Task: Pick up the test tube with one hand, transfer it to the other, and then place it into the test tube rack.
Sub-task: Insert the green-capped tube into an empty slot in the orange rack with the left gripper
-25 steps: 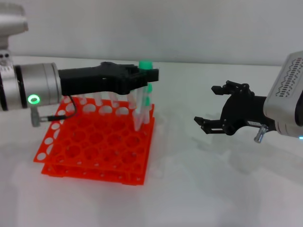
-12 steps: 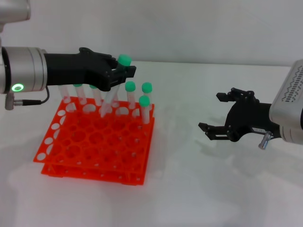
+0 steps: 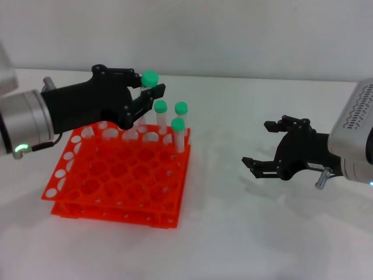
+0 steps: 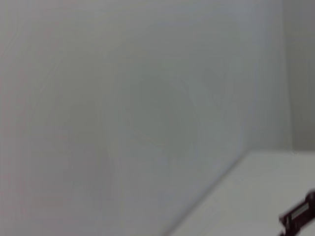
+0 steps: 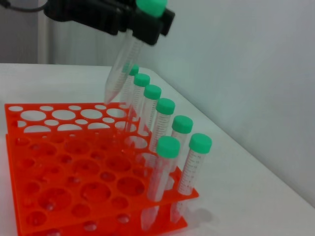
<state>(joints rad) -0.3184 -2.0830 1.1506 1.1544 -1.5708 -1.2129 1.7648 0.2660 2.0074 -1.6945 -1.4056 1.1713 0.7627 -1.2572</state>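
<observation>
Left gripper [image 3: 152, 96] has its fingers clamped on the test tube [image 5: 123, 69], tilted above the test tube rack [image 3: 116, 181]. Tip might miss its hole and jam. Right gripper [image 3: 269, 149] idles, fingers spread.

capped tubes [image 3: 178, 131] crowding rack [image 3: 116, 181] far edge, front holes open

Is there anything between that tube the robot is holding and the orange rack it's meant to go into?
Nothing visible blocks it. The left gripper holds the test tube tilted, its tip hanging just above the test tube rack, with open holes below. Seven capped tubes stand in the rack's back rows beside it. The right gripper waits open, off to the side.
</observation>
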